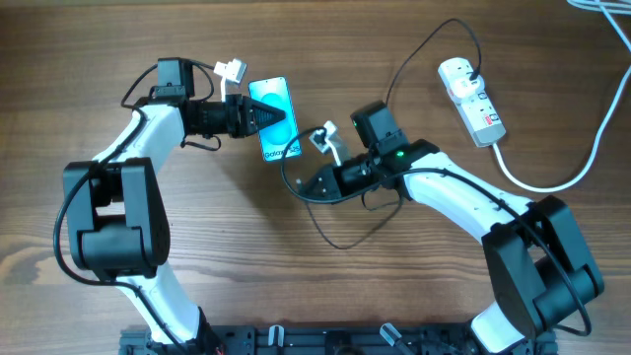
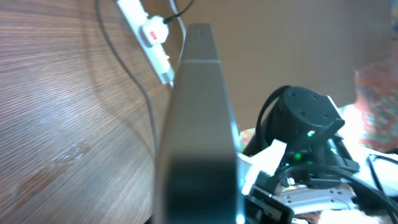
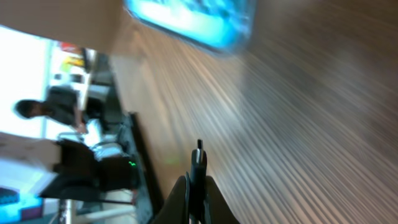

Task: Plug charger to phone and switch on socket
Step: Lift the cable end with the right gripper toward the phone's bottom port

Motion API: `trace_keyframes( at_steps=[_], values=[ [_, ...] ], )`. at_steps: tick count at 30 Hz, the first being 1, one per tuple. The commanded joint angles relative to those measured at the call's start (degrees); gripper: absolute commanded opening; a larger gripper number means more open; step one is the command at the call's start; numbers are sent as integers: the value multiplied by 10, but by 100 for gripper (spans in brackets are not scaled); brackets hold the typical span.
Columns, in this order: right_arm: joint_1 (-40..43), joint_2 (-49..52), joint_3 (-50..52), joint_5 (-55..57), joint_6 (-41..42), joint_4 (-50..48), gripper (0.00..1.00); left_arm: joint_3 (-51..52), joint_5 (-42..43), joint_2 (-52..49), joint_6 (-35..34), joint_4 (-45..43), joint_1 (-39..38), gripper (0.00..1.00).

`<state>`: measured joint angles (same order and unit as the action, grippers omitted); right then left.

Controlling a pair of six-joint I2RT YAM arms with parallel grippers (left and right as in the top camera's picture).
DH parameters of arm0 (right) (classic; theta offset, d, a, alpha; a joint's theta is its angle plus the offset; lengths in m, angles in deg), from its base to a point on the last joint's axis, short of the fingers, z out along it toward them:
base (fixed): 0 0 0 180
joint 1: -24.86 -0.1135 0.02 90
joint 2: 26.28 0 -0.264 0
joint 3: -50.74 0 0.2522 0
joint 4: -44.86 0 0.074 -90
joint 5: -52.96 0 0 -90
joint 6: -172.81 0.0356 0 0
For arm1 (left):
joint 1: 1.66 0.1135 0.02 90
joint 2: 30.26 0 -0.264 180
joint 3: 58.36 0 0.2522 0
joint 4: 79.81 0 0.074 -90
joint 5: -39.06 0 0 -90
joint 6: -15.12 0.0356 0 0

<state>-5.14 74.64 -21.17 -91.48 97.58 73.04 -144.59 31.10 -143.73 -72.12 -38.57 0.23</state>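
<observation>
left gripper: closed tight on the phone, blue screen facing up.
right gripper: closed on the charger, with the small shiny tip poking out in front.
phone spot: in the middle of the table, between the two arms, near the right gripper's tip.
socket: far over on the right side, well apart from both grippers.
step now: most likely lining the plug up with the hole in the phone's end.
doing it well: hold the phone very steady. Point the tip straight at the hole before pushing. Go slow, with no sideways shove. Leave the black cable loose so it does not tug the plug away.
top view only: both arms, the whole phone, the long cable loop and the socket, all at once. Too small there to see the tip.
left wrist view only: phone from the side, like a dark slab, with the socket's red switch behind it. Cannot tell if on or off.
right wrist view only: the tip up close, with the blurry blue screen ahead and not touching. Hole not seen.
</observation>
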Motion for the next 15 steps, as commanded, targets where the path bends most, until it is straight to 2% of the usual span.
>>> trace_keyframes(
  at_steps=[1,9,15],
  values=[
    [1,6,-8,-72,66,-48,4,1,57,2,11,-8,2,4],
    [-1,9,5,-70,106,-120,4,1,83,2,-12,-12,2,4],
    [-4,9,23,-74,155,-195,4,1,83,2,-80,-14,2,4]
  ],
)
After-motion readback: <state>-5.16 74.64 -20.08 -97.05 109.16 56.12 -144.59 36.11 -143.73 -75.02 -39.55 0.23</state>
